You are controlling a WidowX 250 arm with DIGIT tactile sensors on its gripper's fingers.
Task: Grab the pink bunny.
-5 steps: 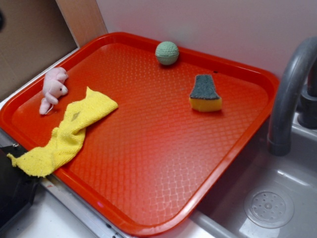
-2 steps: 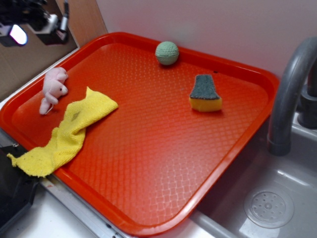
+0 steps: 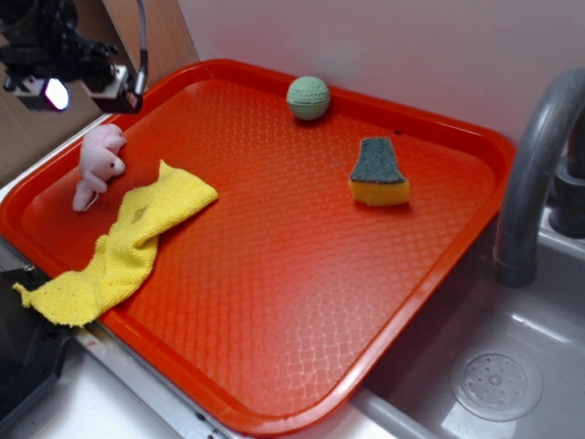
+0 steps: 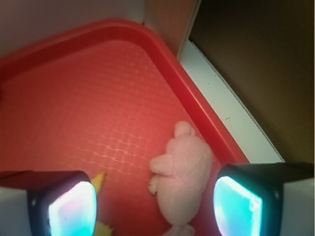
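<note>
Pink bunny (image 4: 183,183): at red tray (image 3: 274,274) corner, beside yellow cloth (image 3: 128,242). Tool (image 4: 155,206): newly arrived above it, fingers apart, ready to descend.

Exterior view high and angled down across the whole red tray (image 3: 274,274), wrist view close, looking down between 2 fingers (image 4: 61,206), both sharing the pink bunny (image 3: 99,165) corner

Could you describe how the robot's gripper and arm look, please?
The gripper has black fingers with pads glowing cyan in the wrist view. In the exterior view the arm is black, with a small glowing pinkish-white panel and a thin dark cable arching above it.
</note>
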